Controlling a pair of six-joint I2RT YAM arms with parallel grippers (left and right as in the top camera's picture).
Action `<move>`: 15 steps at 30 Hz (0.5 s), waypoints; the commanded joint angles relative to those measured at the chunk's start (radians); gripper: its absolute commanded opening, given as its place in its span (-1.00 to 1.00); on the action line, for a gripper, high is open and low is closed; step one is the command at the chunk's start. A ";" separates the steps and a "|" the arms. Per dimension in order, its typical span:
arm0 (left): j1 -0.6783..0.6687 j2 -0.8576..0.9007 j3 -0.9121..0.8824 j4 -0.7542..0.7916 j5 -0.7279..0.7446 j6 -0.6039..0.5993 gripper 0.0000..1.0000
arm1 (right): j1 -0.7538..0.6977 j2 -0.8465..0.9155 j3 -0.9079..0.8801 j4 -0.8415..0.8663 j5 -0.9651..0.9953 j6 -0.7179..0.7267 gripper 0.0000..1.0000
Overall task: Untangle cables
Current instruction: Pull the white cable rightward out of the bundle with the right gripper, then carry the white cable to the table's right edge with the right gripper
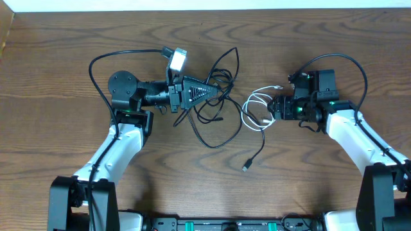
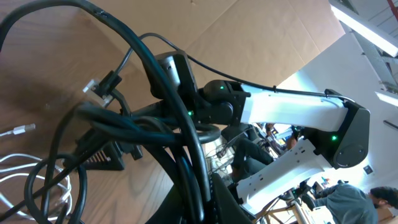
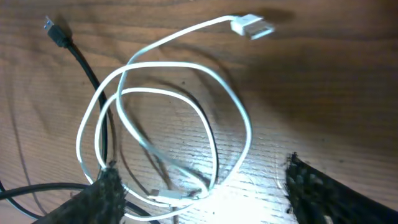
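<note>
Two black cables (image 1: 221,76) hang tangled over the table's middle. My left gripper (image 1: 220,93) is shut on a bundle of them; in the left wrist view the black strands (image 2: 155,124) run between its fingers (image 2: 198,208). One black cable trails toward the front and ends in a plug (image 1: 246,166). The white cable (image 1: 252,102) is coiled just right of the tangle. My right gripper (image 1: 268,109) is open, low over this coil. In the right wrist view the white loops (image 3: 248,130) lie between the spread fingers (image 3: 205,199), with the white plug (image 3: 252,26) farther away.
A black cable with a plug end (image 3: 56,31) passes under the white coil's left side. The thicker black robot wire (image 1: 96,61) arcs behind the left arm. The table's far edge (image 1: 205,9) is well behind the tangle.
</note>
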State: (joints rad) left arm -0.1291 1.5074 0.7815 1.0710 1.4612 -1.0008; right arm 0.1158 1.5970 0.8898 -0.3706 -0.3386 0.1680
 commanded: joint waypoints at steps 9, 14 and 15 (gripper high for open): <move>0.001 -0.014 0.027 0.006 0.013 0.021 -0.84 | 0.068 0.027 -0.035 0.050 -0.004 -0.031 0.61; 0.001 -0.014 0.027 0.006 0.013 0.021 -0.84 | 0.069 0.068 -0.035 0.091 0.015 -0.031 0.54; 0.000 -0.014 0.027 0.006 0.013 0.021 -0.84 | 0.069 0.084 -0.035 0.101 0.014 -0.031 0.51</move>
State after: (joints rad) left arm -0.1291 1.5074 0.7815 1.0710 1.4612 -0.9966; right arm 0.1791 1.6352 0.8623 -0.2859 -0.3386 0.1478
